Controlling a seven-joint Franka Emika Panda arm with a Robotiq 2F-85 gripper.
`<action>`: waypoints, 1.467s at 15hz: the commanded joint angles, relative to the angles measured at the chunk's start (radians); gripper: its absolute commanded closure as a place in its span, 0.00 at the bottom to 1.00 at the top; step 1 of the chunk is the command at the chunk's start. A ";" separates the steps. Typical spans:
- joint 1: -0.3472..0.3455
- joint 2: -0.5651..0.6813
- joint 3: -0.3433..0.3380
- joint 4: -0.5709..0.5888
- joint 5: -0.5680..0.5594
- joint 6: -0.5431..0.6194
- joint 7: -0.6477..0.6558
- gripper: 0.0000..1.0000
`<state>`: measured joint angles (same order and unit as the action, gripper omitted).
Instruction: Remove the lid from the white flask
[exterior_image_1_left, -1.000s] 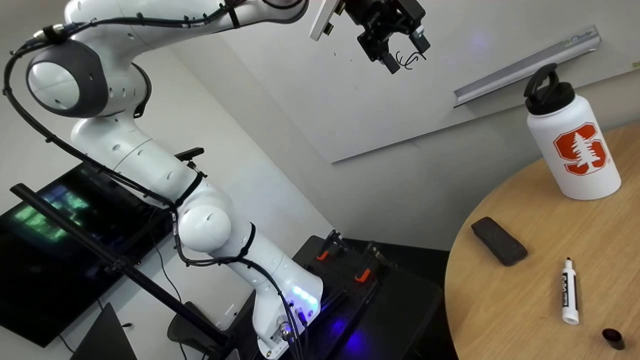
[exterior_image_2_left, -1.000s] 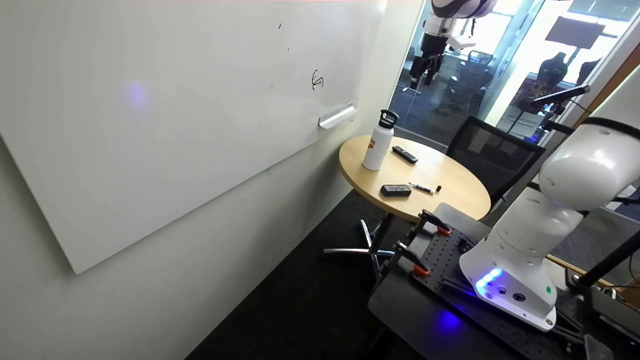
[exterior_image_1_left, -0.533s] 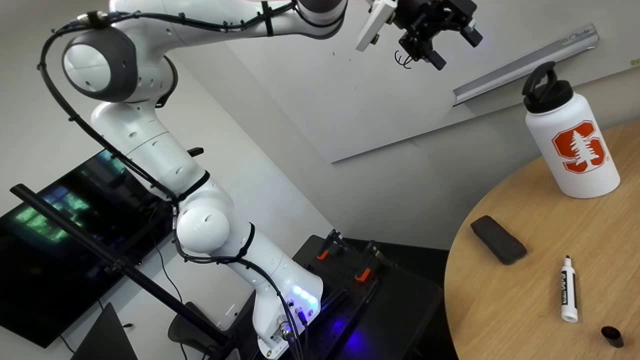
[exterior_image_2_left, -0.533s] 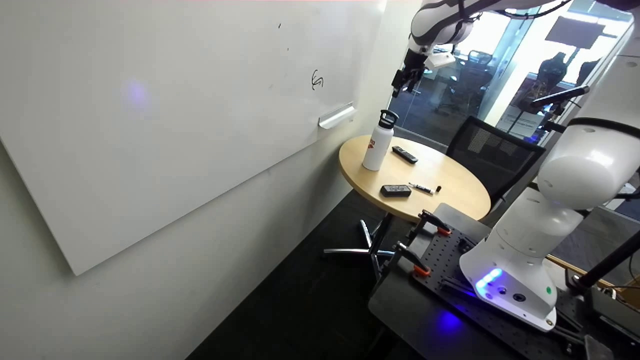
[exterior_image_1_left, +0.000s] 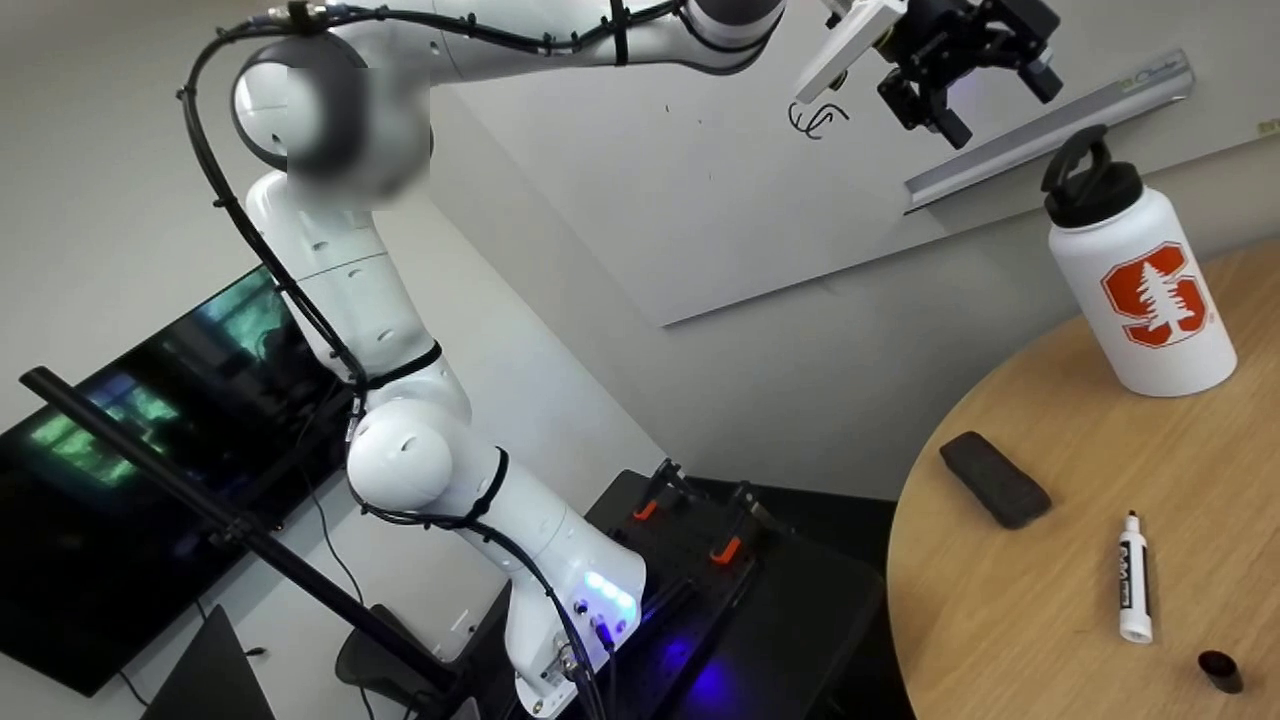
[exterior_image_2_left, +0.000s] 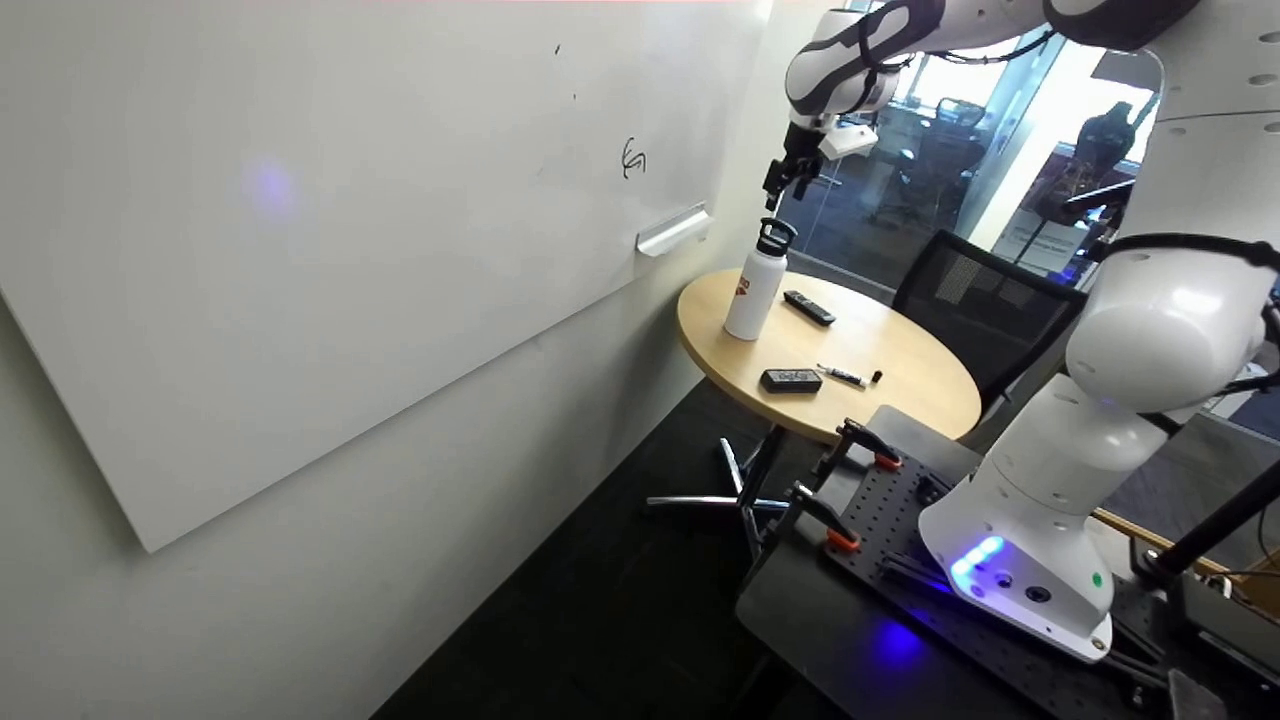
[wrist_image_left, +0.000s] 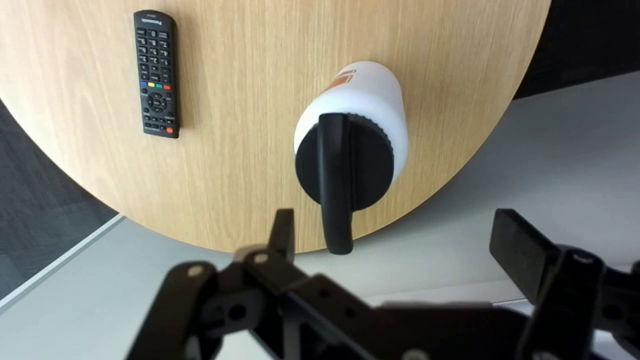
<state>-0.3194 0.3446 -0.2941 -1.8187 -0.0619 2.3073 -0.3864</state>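
Observation:
The white flask (exterior_image_1_left: 1175, 368) stands upright on the round wooden table, with its red-orange emblem facing out. It also shows in an exterior view (exterior_image_2_left: 755, 312) and in the wrist view (wrist_image_left: 377, 92). The black lid (exterior_image_1_left: 1100, 195) is on the flask, with a loop handle rising from its top. In the wrist view the lid (wrist_image_left: 372, 165) is seen from above, its handle end between the fingers and nearer the left one. My gripper (wrist_image_left: 392, 217) is open and empty. In both exterior views the gripper (exterior_image_1_left: 1000, 108) (exterior_image_2_left: 785, 195) is above the lid, apart from it.
The table (exterior_image_1_left: 970, 600) also bears a black remote (wrist_image_left: 156, 75), a dark eraser (exterior_image_1_left: 995, 480), an uncapped white marker (exterior_image_1_left: 1134, 585) and a small black marker cap (exterior_image_1_left: 1220, 671). A whiteboard (exterior_image_1_left: 720, 230) with a tray (exterior_image_1_left: 1050, 135) is close behind the flask. A chair (exterior_image_2_left: 985, 310) stands beside the table.
The arm has reached out across the scene toward the flask. The gripper has come lower and closer to the lid, its fingers still open. The flask and lid have stayed in place.

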 joint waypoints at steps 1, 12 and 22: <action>-0.024 0.004 0.024 0.015 -0.011 -0.008 0.006 0.00; -0.129 0.089 0.065 0.149 0.051 -0.141 -0.153 0.00; -0.171 0.187 0.118 0.225 0.130 -0.120 -0.284 0.00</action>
<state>-0.4892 0.5029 -0.1830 -1.6313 0.0675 2.1796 -0.6753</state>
